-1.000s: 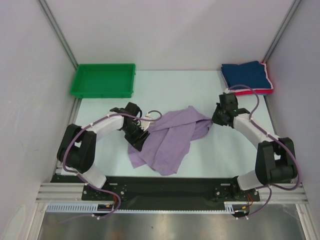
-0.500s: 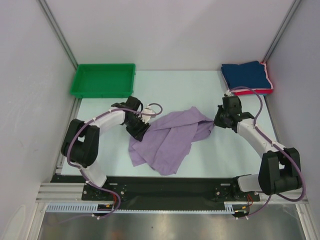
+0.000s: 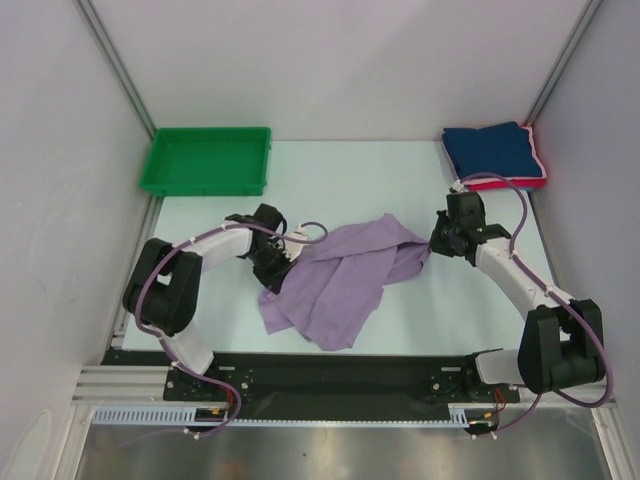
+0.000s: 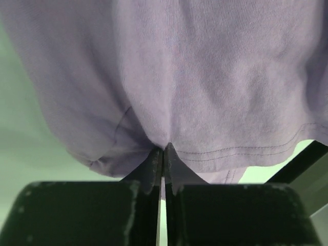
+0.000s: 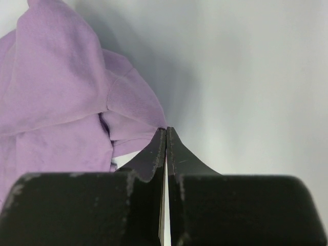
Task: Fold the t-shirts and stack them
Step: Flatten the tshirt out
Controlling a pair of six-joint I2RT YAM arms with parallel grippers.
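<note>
Since a second ago: the left gripper [image 3: 283, 268], then standing open at the cloth's left edge, has snapped closed. The right arm swung slightly outward early in that second and has held since.

Pale lavender cloth t-shirt [image 3: 345, 280]: lies crumpled and unfolded at the middle of the pale table [image 3: 400, 180], between the two arms, its near part spreading toward the arm bases.

Left gripper, wrist view [image 4: 163, 154]: fingers pressed together, the lavender fabric [image 4: 205, 77] drawn into a puckered pinch at the tips, a stitched hem running just beside them. It grips the shirt's left edge.

Right gripper [image 3: 432, 243]: at the shirt's right corner. Wrist view [image 5: 165, 136]: fingers closed tight, a fold of the shirt [image 5: 56, 102] meeting the tips; it holds that corner.

Far right corner of the table: a folded navy blue t-shirt [image 3: 492, 150] sits on top of a folded pink-red t-shirt [image 3: 520, 183], of which only the edges show.

Far left corner: a rectangular green plastic tray [image 3: 207, 160], well apart from the shirts.
</note>
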